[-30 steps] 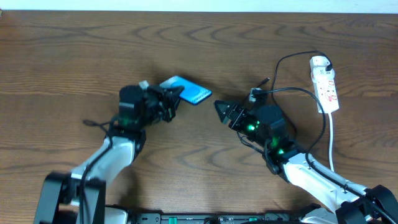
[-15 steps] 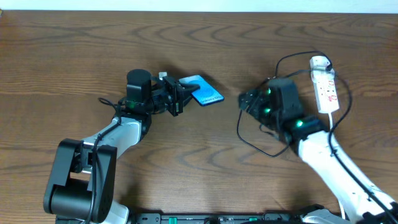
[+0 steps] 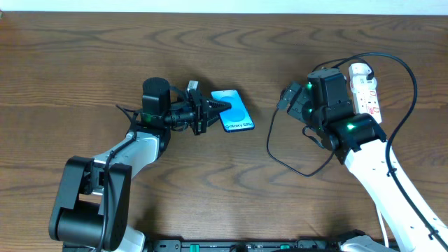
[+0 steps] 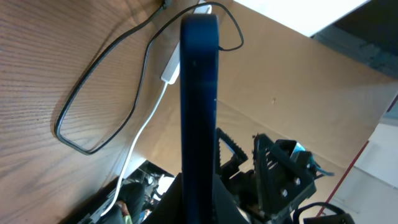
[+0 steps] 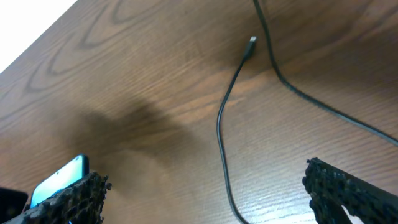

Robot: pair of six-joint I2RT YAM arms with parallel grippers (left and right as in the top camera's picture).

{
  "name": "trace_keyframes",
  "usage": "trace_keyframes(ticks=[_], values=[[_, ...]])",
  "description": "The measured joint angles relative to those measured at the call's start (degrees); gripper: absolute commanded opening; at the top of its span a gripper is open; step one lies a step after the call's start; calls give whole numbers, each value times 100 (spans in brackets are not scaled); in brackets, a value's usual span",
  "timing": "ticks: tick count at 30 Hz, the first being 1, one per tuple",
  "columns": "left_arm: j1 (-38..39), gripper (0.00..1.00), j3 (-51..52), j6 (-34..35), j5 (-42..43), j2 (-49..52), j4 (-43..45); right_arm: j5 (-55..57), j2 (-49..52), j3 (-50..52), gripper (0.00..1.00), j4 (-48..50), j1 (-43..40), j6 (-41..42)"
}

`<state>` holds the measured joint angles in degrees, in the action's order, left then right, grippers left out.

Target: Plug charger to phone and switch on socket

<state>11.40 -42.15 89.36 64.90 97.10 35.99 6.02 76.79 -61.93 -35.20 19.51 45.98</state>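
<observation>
Just left of table centre, the phone (image 3: 234, 114) has its 9 o'clock end clamped in the left gripper (image 3: 211, 110). The right gripper (image 5: 204, 174) is spread wide and holds nothing, above the free tip of the charger's black cable, which loops at 4 o'clock of the phone, with the socket (image 3: 367, 91) at 2 o'clock. Judged: the cable is light, limp and apt to swing, so pinch the stiff connector tip (image 5: 250, 43); the phone is rigid, slick and breakable, its screen reading "Galaxy", the rest too small to read.
</observation>
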Motion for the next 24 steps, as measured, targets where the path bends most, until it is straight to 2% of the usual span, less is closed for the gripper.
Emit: trace_keyframes(ticks=[6,15,24], values=[[0,7,0,-116,33,0,0,197,190,0,90,212,0,-13],[0,7,0,-133,33,0,0,74,1078,-72,79,59,-9,313],[0,7,0,-133,33,0,0,-7,2310,-1274,75,-527,-238,693]])
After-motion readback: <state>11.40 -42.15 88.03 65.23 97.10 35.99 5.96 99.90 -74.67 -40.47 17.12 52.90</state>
